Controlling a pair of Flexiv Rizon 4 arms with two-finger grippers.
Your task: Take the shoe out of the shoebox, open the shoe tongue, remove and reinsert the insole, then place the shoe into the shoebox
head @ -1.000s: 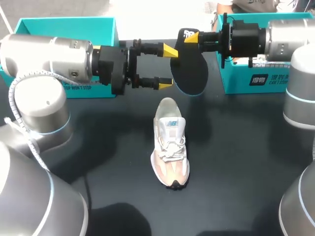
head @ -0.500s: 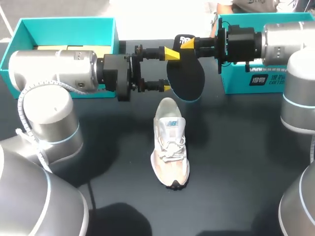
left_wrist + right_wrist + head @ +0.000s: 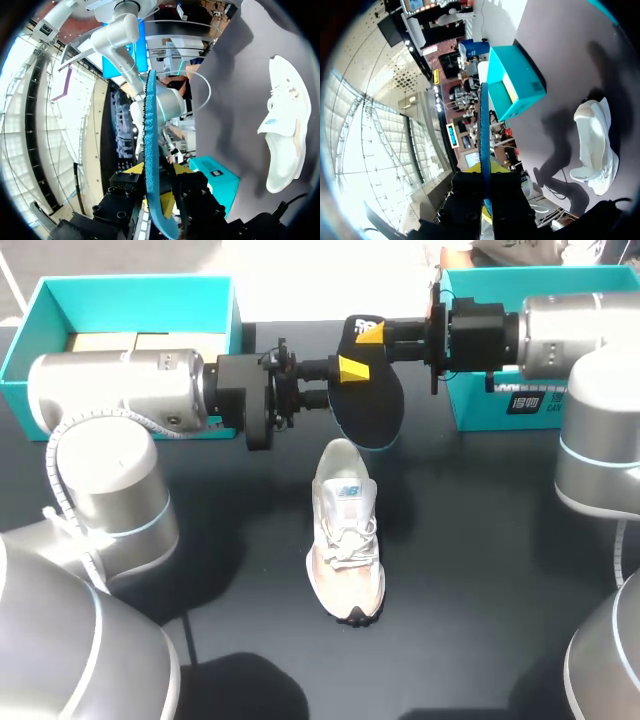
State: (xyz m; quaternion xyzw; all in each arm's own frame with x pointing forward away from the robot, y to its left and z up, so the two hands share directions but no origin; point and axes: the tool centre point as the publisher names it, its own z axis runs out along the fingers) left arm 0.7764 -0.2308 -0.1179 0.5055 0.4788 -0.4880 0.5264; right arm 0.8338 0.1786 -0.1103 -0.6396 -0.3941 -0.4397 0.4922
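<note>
Insole (image 3: 368, 400): upper centre, aloft over the tabletop (image 3: 480, 560), pinched by right jaws at its heel and left jaws at mid-length, likely a handover before reinsertion. Shoe (image 3: 345, 540): frame centre, upright on tabletop, outside the box (image 3: 135, 285)

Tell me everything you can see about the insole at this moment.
The insole is thin, black on its broad face, with a blue edge and a white mark at the heel end. It is held in the air beyond the heel of the shoe, apart from it. The right end effector pinches its heel end; the left end effector grips its side.
</note>
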